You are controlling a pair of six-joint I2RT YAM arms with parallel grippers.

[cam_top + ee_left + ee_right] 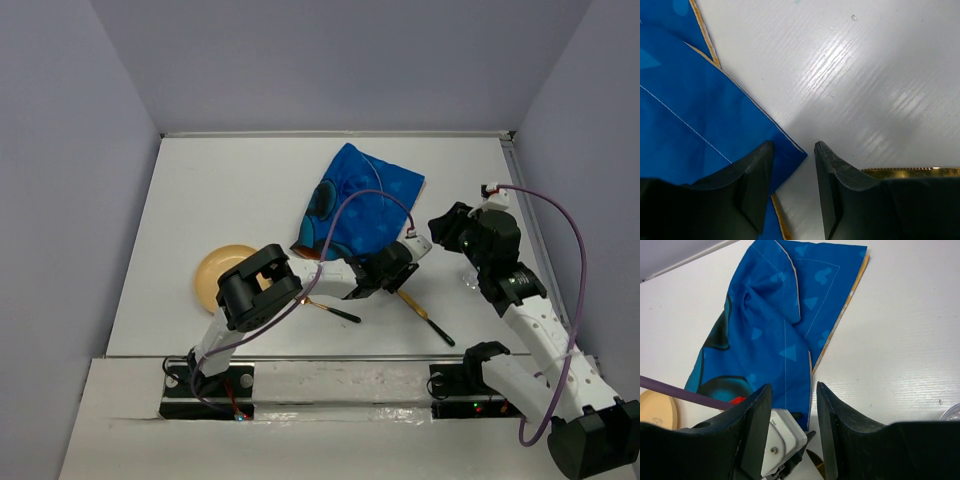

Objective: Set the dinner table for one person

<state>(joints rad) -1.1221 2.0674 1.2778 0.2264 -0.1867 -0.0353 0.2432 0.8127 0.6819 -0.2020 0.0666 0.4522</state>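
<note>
A: Status?
B: I saw the left hand [793,146] parted, empty, at the placemat's [365,205] 5 o'clock corner. Right hand [792,387] parted, empty too.
A: And the desk [230,190]?
B: Under both arms. Placemat lay at its 1 o'clock, plate [215,272] at 9.

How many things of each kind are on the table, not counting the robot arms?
Blue placemat: 1
Tan plate: 1
Gold-and-black utensils: 2
Clear cup: 1
Total: 5

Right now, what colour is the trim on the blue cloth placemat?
Golden-yellow edge trim, clearest in the left wrist view.
</note>
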